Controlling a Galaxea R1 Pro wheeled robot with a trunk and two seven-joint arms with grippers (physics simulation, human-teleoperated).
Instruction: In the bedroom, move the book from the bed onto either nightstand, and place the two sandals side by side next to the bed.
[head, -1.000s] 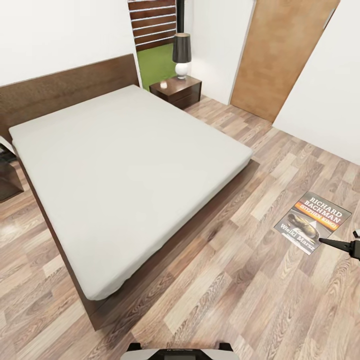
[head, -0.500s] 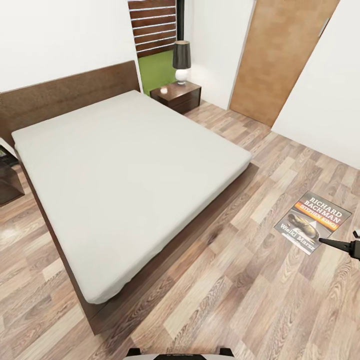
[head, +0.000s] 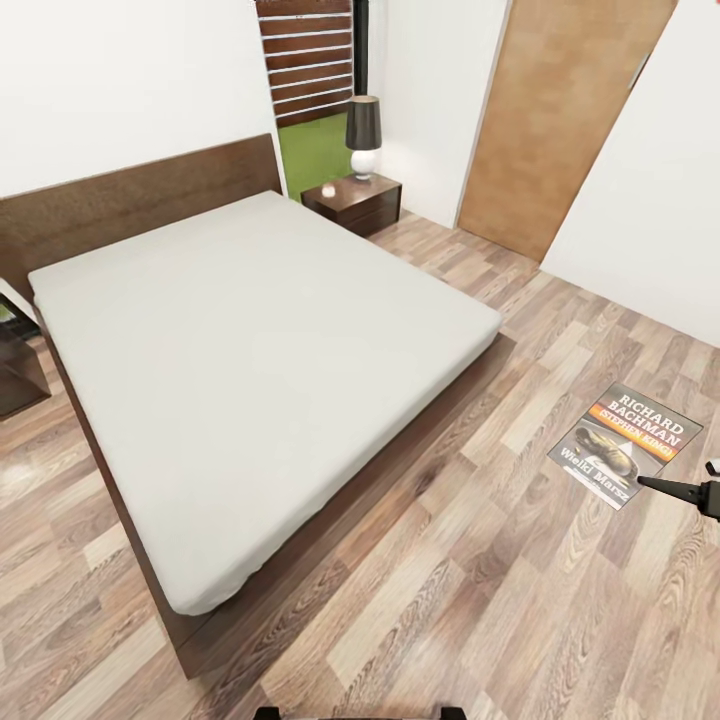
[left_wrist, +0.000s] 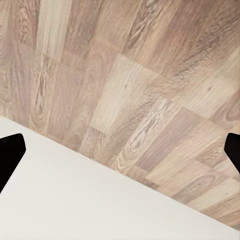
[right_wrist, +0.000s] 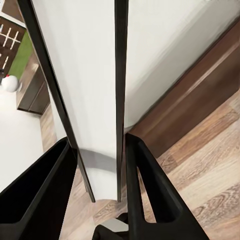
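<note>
The book is already off the bed: in the head view it hangs flat above the floor, well apart from the mattress, with the right claw at its near corner. In the right wrist view the 2 dark fingers are pressed against the book's thin edge, so the right claw is pinching the book. The left claw is spread wide, its 2 tips at opposite edges of the left wrist view with nothing between them.

By my judgement the lifting part of the book step is done and the carrying and setting down remain. The nightstand stands at the far corner of the bed beside the headboard, well apart from the book. Its top surface carries 1 lamp and 1 small pale thing I cannot identify. The sandal step looks not yet done.

Counts: 1 book, 1 bed, 1 nightstand with a lamp, 1 wooden door.
</note>
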